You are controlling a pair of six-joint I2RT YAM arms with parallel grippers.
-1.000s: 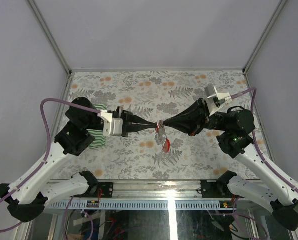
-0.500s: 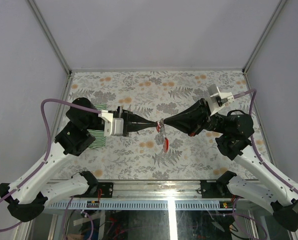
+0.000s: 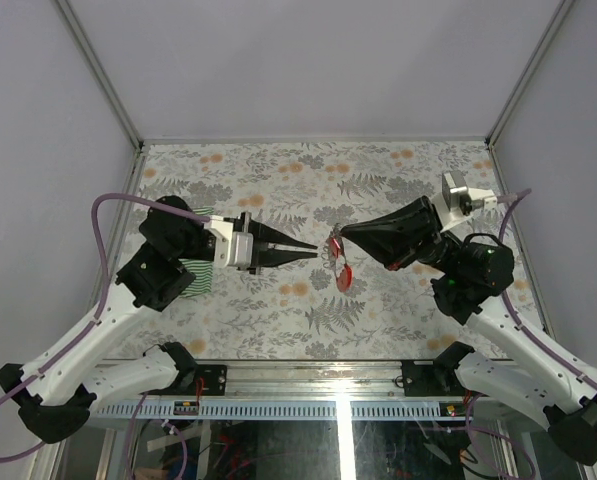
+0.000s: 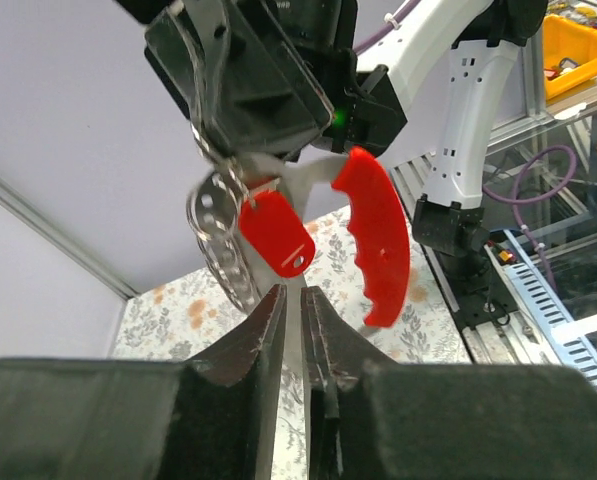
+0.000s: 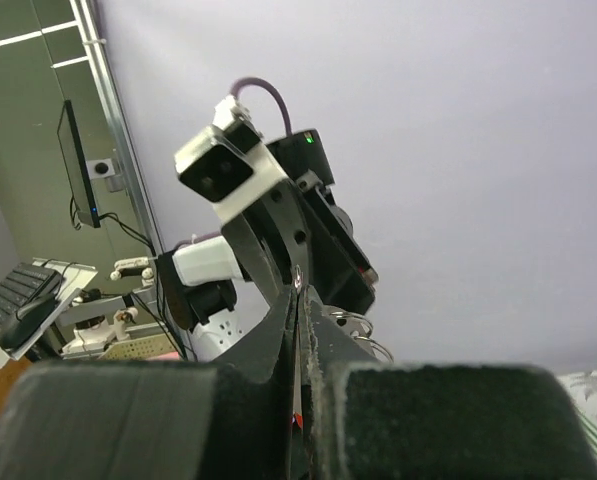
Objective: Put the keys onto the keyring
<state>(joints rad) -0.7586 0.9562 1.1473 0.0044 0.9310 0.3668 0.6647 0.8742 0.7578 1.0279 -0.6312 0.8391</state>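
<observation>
My right gripper (image 3: pixel 344 234) is shut on a thin metal part of the keyring (image 3: pixel 335 252), and the bunch hangs below its tips above the table's middle. A red tag (image 4: pixel 278 232), a red curved piece (image 4: pixel 378 235) and a silvery perforated key (image 4: pixel 213 230) dangle from it. Wire loops of the keyring (image 5: pixel 366 330) show beside the right gripper (image 5: pixel 298 290). My left gripper (image 3: pixel 313 247) points at the bunch from the left, a short gap away. In the left wrist view the left gripper (image 4: pixel 293 298) is slightly open, with nothing between its jaws.
A green-and-white striped cloth (image 3: pixel 194 276) lies on the floral table cover (image 3: pixel 278 180) under the left arm. Grey walls (image 3: pixel 298 60) close in the back and both sides. Both arm bases sit at the near edge.
The left gripper has let go of the bunch and parted its jaws a little. The right gripper has carried the bunch slightly to the right.
</observation>
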